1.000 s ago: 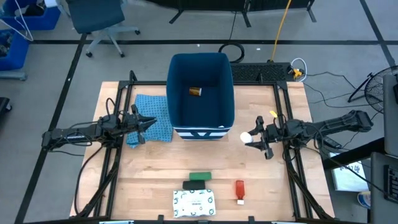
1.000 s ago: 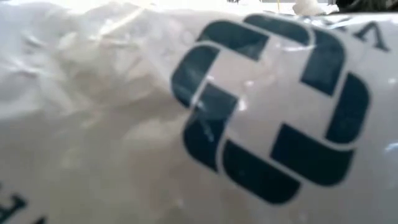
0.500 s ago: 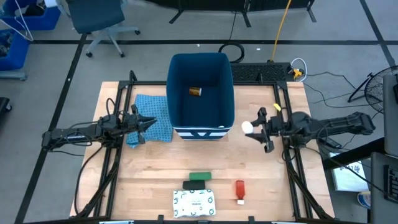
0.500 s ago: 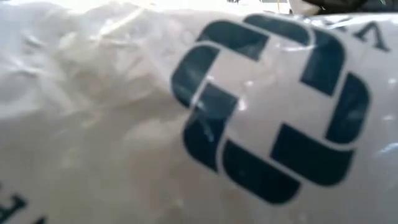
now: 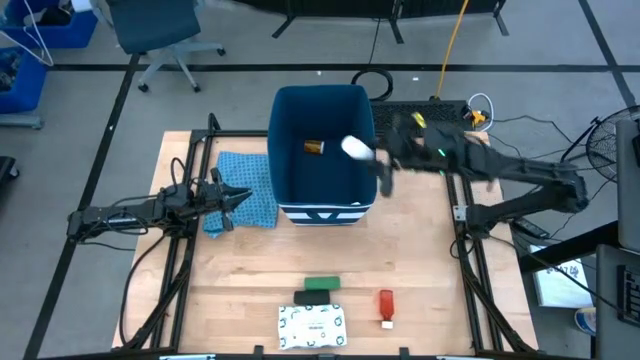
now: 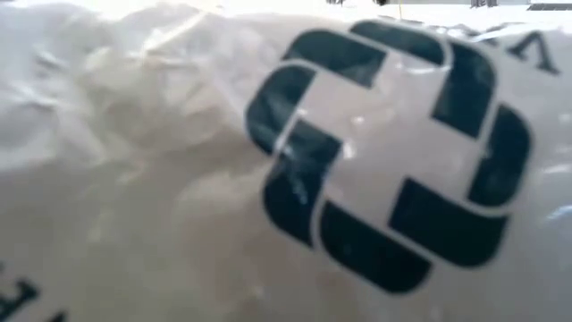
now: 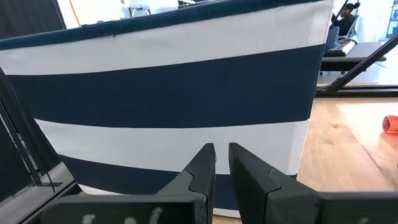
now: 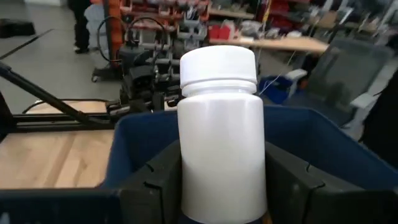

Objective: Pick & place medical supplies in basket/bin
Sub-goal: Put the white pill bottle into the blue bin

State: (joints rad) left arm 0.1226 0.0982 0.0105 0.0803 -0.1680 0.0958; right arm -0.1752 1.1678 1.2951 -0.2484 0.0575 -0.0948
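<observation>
Even overhead light on my top camera, soft shadows on the pale wooden surface (image 5: 420, 270). The right arm smears with motion blur. My low camera is out of focus, filled by a glaring crinkled white plastic packet (image 6: 179, 179).

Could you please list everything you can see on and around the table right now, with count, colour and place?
bin: one, dark blue, white-and-blue band at its base, far middle of the table.
orange pill bottle: one, lying inside the bin.
white bottle: one, white with a white cap, held over the bin's right side.
cloth: one, light blue, left of the bin.
green box: one, near edge.
black bar: one, just in front of the green box.
white patterned packet: one, near edge, fills the low view.
red tube: one, white-tipped, right of the packet.
left gripper: over the cloth, nearly closed, empty.
right gripper: clamped on the white bottle.
</observation>
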